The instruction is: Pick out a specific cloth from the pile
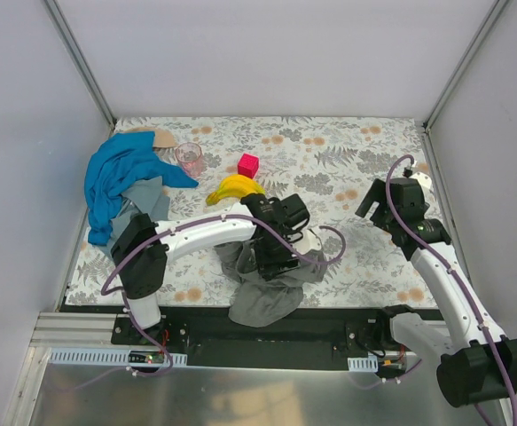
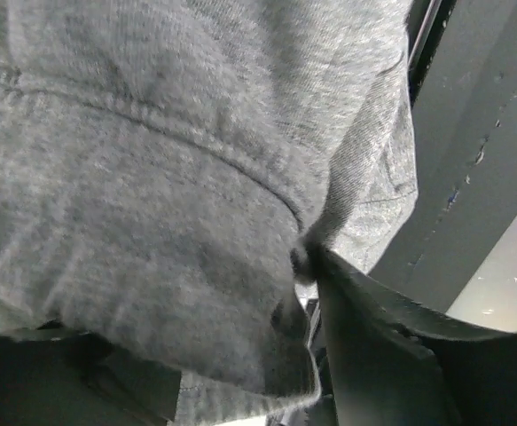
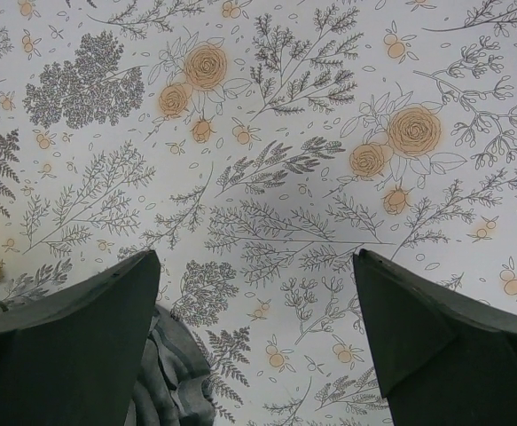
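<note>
The grey cloth [image 1: 262,293] lies bunched at the table's near edge, and its lower part hangs over the black front rail. My left gripper [image 1: 271,253] is part open among its upper folds. In the left wrist view the grey cloth [image 2: 152,177] fills most of the frame and lies against the dark finger [image 2: 373,355]. The pile [image 1: 121,182] sits at the far left: a big bright blue cloth with a tan piece [image 1: 160,138] and a grey piece [image 1: 149,200]. My right gripper [image 1: 373,206] hovers open and empty over the table; a corner of the grey cloth [image 3: 174,382] shows by its left finger.
A yellow banana bunch [image 1: 234,187], a pink cube [image 1: 248,164] and a clear pink cup [image 1: 188,156] stand between the pile and the left gripper. The floral table cover [image 3: 267,160] lies under the right gripper. Grey walls enclose three sides.
</note>
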`<state>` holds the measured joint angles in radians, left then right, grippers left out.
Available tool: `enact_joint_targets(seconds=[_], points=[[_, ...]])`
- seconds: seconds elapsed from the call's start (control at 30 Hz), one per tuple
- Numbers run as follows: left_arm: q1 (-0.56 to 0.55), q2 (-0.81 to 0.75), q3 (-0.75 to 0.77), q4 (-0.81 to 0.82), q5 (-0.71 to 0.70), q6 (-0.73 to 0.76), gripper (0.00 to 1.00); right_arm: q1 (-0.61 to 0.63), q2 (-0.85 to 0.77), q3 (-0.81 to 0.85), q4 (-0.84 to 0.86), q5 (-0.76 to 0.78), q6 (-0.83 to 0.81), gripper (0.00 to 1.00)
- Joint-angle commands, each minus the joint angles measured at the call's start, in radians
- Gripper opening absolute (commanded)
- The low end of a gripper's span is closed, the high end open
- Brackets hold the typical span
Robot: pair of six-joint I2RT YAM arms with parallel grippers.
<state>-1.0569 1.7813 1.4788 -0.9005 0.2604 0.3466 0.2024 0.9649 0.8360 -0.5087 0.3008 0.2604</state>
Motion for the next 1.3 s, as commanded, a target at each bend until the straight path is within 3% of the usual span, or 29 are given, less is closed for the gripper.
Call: enact_joint_targets(seconds=[0.0, 0.07, 0.37, 0.43, 0.53, 0.7, 0.9, 1.27], points=[[0.003, -0.035, -0.035, -0.002, 0.002, 0.068, 0.74, -0.005, -0.012, 0.002, 0.006, -0.015, -0.015, 0.99], [0.005, -0.101, -0.012, -0.003, -0.030, 0.087, 0.99, -0.005, -0.011, 0.002, 0.007, -0.025, -0.015, 0.99], [0.075, -0.436, 0.063, -0.048, -0.076, 0.173, 0.99, -0.006, 0.009, 0.009, 0.006, -0.055, -0.024, 0.99], [0.144, -0.496, 0.054, -0.046, -0.069, 0.155, 0.99, -0.004, 0.017, 0.011, 0.006, -0.061, -0.024, 0.99], [0.349, -0.551, 0.037, -0.017, -0.056, 0.065, 0.99, -0.005, 0.026, 0.012, 0.007, -0.068, -0.024, 0.99], [0.641, -0.603, -0.129, 0.147, -0.252, -0.114, 0.99, -0.004, 0.028, -0.008, 0.027, -0.071, -0.024, 0.99], [0.964, -0.661, -0.354, 0.299, -0.208, -0.248, 0.99, -0.006, 0.026, -0.035, 0.047, -0.084, -0.023, 0.99], [1.051, -0.769, -0.797, 0.699, -0.339, -0.195, 0.99, -0.006, 0.035, -0.058, 0.081, -0.107, -0.024, 0.99]])
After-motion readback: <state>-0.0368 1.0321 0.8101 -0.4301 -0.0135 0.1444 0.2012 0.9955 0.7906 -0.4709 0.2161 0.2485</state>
